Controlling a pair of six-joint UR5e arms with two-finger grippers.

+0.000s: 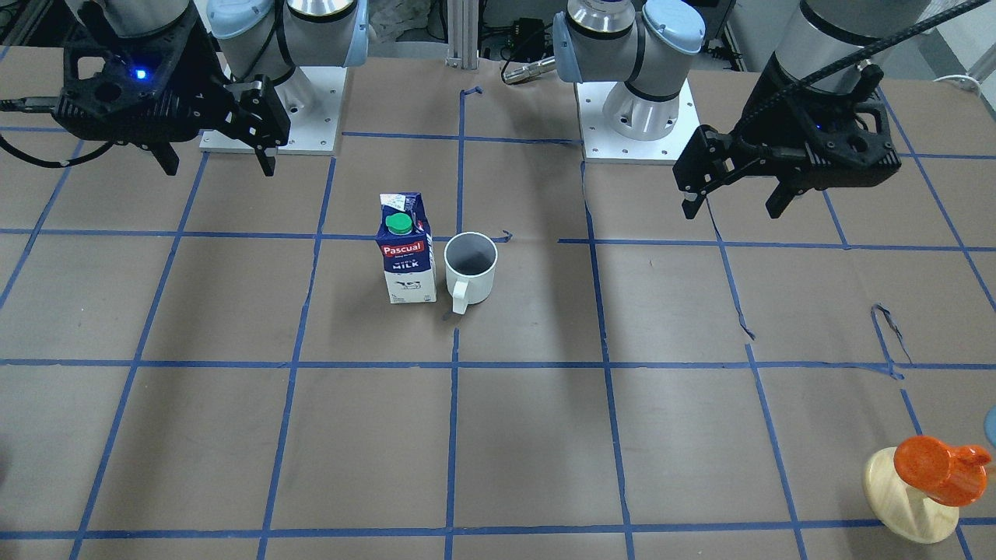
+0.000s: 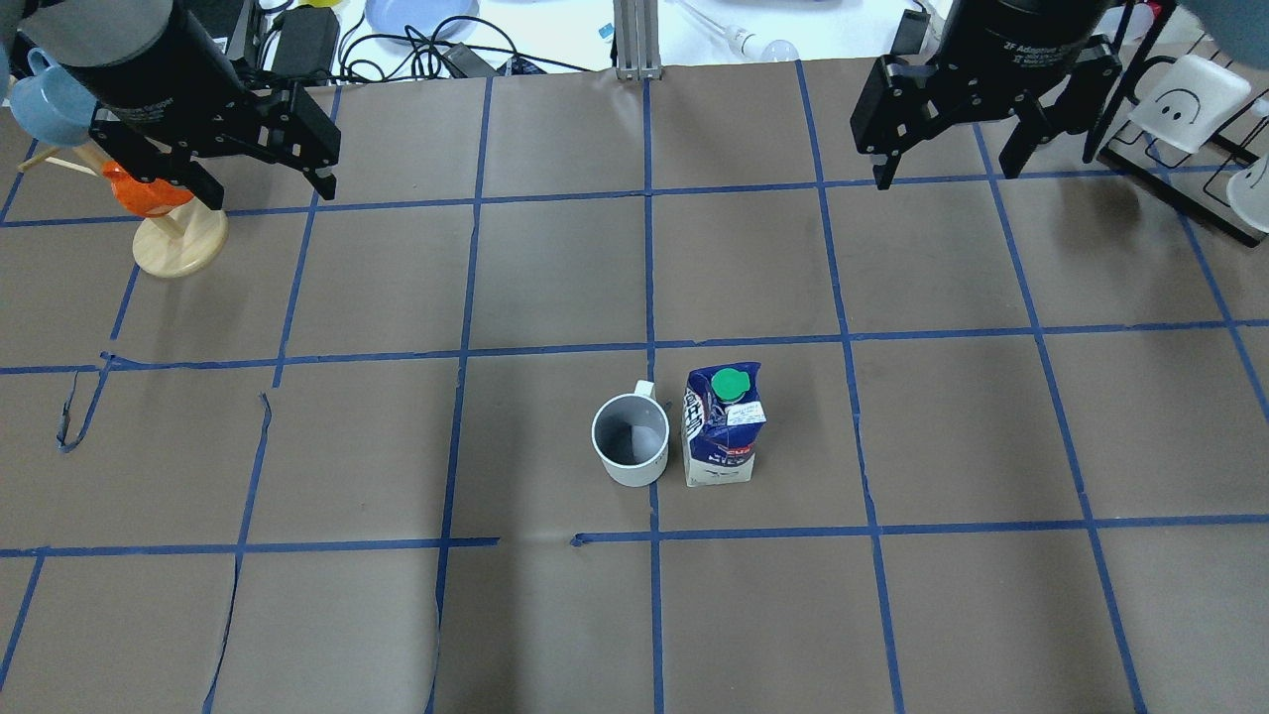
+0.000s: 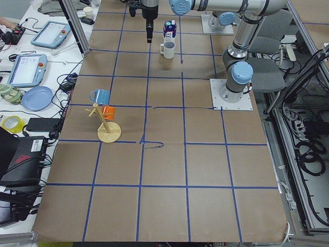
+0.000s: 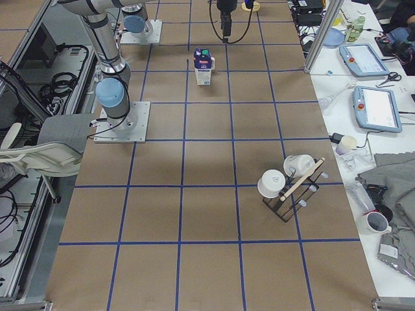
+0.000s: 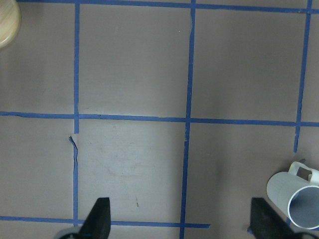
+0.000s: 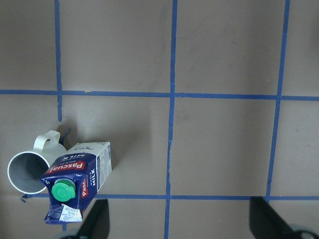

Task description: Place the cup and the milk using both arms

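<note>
Both arms hang high and wide, nothing in hand: the left gripper (image 2: 270, 193) has its jaws spread wide and empty, and the right gripper (image 2: 947, 174) is just the same, wide apart and bare. Down in the middle of the tabletop (image 2: 397, 446) stands the milk (image 2: 724, 431), upright with its green cap on top, and the cup (image 2: 631, 441) sits upright at its 9 o'clock in the overhead view, handle poking out towards 12. The two are tight together, a sliver of gap at most, and I can't say for sure they aren't touching. From that pair the left gripper is away at 10 o'clock and the right at 1 o'clock, both well apart from them. Here's the worry, folks: if the arms come in for these two, that closeness is the trap. A finger dropping into the narrow space between them would likely shove the neighbour, and the tall carton looks the easier one to topple. Two arms converging on one spot could also clash at the wrists. And watch the left side, where the orange cup (image 2: 149, 193) on its wooden stand (image 2: 180, 248) sits off to the side of that gripper, so a low swing out could clip it. On the right, the rack (image 2: 1190, 99) of white cups is close by too.
</note>
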